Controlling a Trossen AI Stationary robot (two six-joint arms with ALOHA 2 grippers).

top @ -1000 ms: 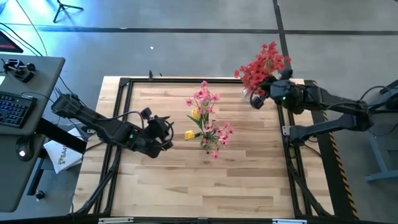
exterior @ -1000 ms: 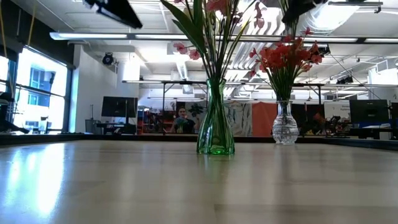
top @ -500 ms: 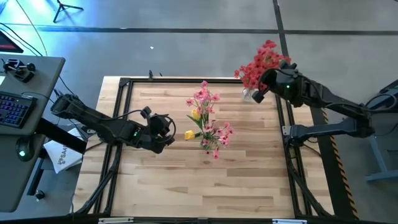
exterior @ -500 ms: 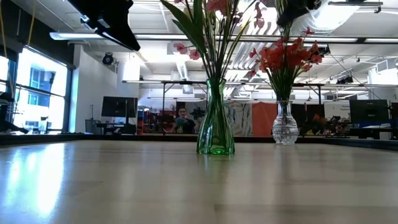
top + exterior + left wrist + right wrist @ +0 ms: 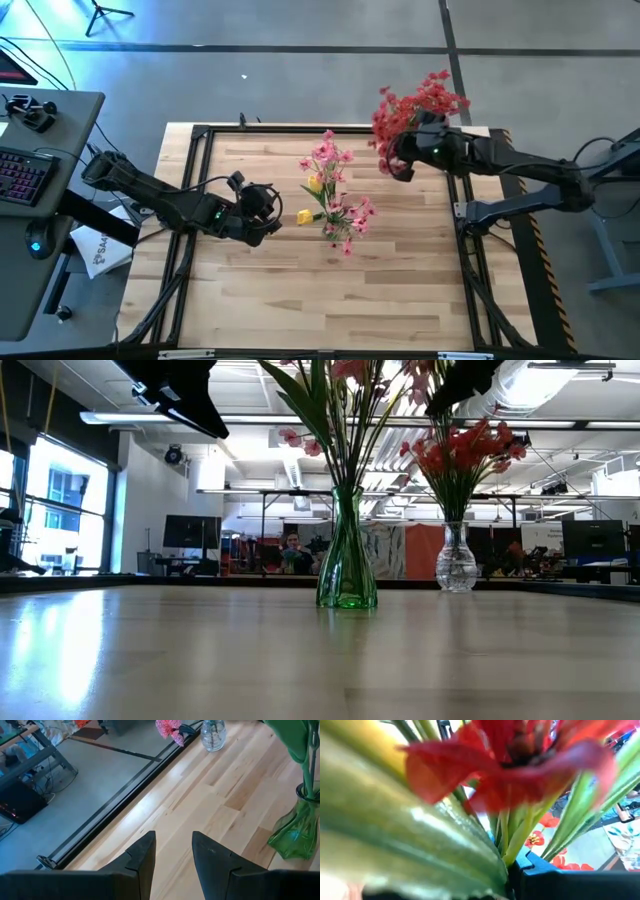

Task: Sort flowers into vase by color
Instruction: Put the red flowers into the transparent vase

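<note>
Leftward toward the green vase (image 5: 346, 565) went the right gripper (image 5: 400, 160), clamped on the red flowers (image 5: 405, 105) in their clear vase (image 5: 456, 565). Left gripper (image 5: 262, 210), half-open, waited empty beside the green vase.

No text, label, brand or number can be read anywhere in these views, except the lettering on the white sheet by the desk.

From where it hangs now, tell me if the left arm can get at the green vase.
Probably yes. The left gripper hangs open beside the green vase, and only a yellow bloom hangs between them. The leaning pink flowers could get brushed.
</note>
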